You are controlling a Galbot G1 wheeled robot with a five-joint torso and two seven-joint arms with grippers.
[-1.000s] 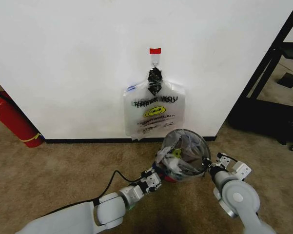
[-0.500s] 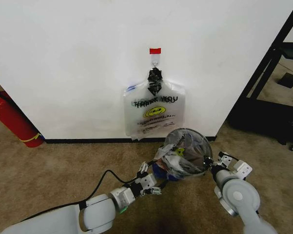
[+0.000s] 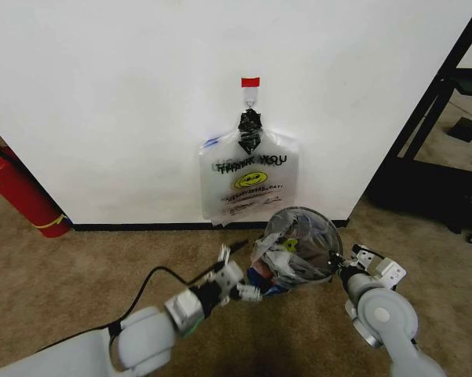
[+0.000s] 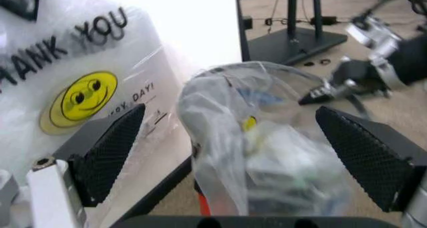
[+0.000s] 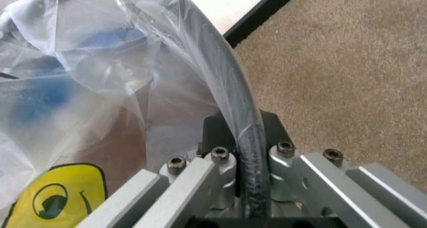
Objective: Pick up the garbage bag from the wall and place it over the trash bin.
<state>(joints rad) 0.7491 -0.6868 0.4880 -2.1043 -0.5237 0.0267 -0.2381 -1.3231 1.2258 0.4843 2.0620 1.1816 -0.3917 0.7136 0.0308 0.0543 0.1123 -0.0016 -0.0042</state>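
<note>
One trash bin (image 3: 318,236), round, of black wire mesh, stands on the carpet just before the wall (image 3: 126,94), near the black skirting strip. The garbage bag (image 3: 287,255) is in and over it: thin, clear, crinkled plastic, bunched inside the bin and stretched across the rim on the right side, with a yellow smiley print and blue streaks showing through. On the left side the plastic hangs loose and gathered over the bin's edge.

The right gripper (image 3: 338,269) is at the bin's right rim, its jaws clamped together on the dark rim wire with the plastic film pinched over it; the right wrist view shows the rim (image 5: 230,113) running straight into the jaws.

The left gripper (image 3: 237,271) is just left of the bin, jaws spread wide apart and holding nothing, clear of the plastic.

A flat bundle of "THANK YOU" bags (image 3: 250,184) hangs from the hook under a red tape patch (image 3: 250,82). A red fire extinguisher (image 3: 20,192) stands at far left.
</note>
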